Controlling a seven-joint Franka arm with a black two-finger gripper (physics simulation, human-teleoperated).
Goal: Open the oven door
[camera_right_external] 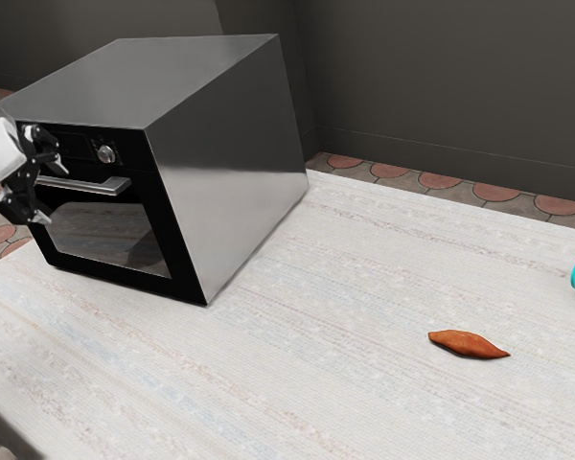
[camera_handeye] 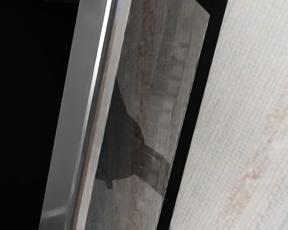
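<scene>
A robot's black gripper point(camera_right_external: 55, 195), its two fingers spread apart, reaches to the handle point(camera_right_external: 118, 185) of a closed oven door point(camera_right_external: 105, 230). The steel oven point(camera_right_external: 225, 144) stands at the table's point(camera_right_external: 364, 383) far corner, on the exterior view's left; a sweet potato point(camera_right_external: 468, 344) lies well apart from it.
</scene>
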